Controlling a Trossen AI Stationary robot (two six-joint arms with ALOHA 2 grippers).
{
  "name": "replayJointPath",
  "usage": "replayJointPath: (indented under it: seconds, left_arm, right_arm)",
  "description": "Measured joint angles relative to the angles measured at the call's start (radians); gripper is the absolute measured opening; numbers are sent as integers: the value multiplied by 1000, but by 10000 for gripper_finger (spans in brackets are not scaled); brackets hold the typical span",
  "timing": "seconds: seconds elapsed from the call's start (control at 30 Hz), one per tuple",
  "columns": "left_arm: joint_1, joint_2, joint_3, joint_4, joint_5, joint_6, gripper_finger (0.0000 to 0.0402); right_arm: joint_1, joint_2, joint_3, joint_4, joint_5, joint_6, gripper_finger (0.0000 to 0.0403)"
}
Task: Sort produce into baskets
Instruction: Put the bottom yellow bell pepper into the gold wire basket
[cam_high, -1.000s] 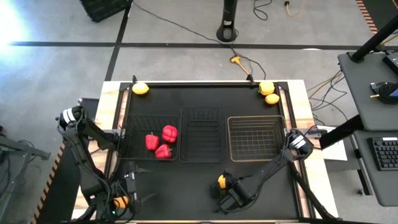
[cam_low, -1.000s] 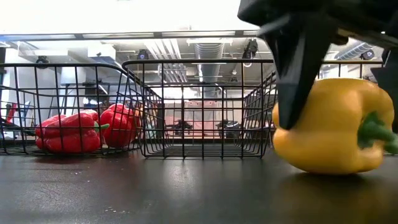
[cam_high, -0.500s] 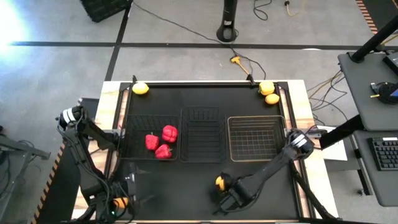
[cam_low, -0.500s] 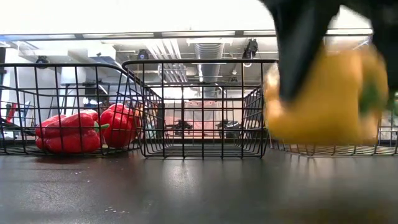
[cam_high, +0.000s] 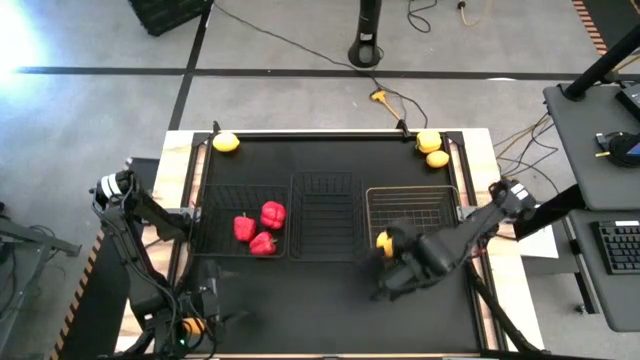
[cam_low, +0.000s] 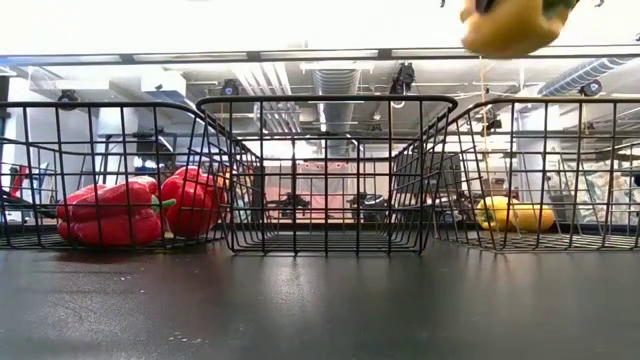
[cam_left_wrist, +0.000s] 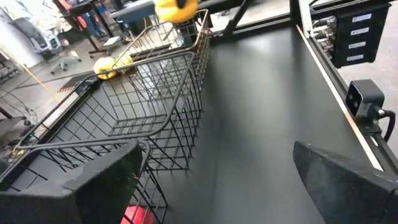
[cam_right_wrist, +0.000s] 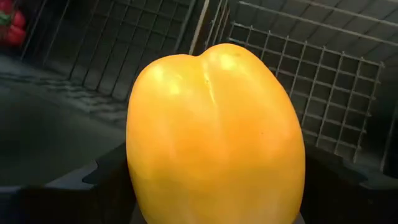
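My right gripper (cam_high: 392, 250) is shut on a yellow bell pepper (cam_high: 384, 240), held above the near left corner of the pale wire basket (cam_high: 440, 196). The pepper also shows at the top of the low view (cam_low: 508, 22). Three red peppers (cam_high: 258, 230) lie in the left black basket (cam_high: 210, 222). The narrower black basket (cam_high: 325, 190) stands between the two. One lemon (cam_high: 227, 142) lies at the far left, another yellow bell pepper and a lemon at the far right. My left gripper (cam_left_wrist: 217, 186) is open, low at the near left. My right gripper pinches the yellow pepper's body (cam_right_wrist: 214, 130) between its two fingers, one finger (cam_right_wrist: 102, 180) on each side. The fingers come slanting from the table's near right side. The pepper is lifted clear of the table, above the baskets' rims.
A small yellow-orange thing (cam_high: 190, 325) shows by my left arm at the near left edge; what it is I cannot tell. Bare black table lies along the near side, in front of the baskets.
My right gripper has risen with the yellow pepper and gone toward the far and right, to the pale basket's near left corner. The pepper, which stood on the table a second ago, is now lifted clear.
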Motion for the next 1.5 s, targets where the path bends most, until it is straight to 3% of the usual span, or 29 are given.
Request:
replayJointPath:
  seconds: [0.1,0.33,0.53,0.73,1.27,1.5]
  left_arm:
    - [0,0,-1,3,0,-3,398]
    - [0,0,-2,20,22,-17,398]
    - [0,0,-3,23,44,-33,398]
    - [0,0,-4,24,45,-33,398]
    - [-1,0,-4,26,67,-30,398]
    - [-2,0,-4,25,95,-29,398]
  right_arm:
    - [-64,-94,-129,43,0,-39,324]
    - [-233,-261,-514,79,-36,41,324]
    - [-334,-359,-802,404,-37,-52,331]
    - [-401,-377,-966,606,-60,-147,337]
    - [-405,-350,-976,675,-96,-234,390]
    - [-402,-389,-790,507,-131,-278,391]
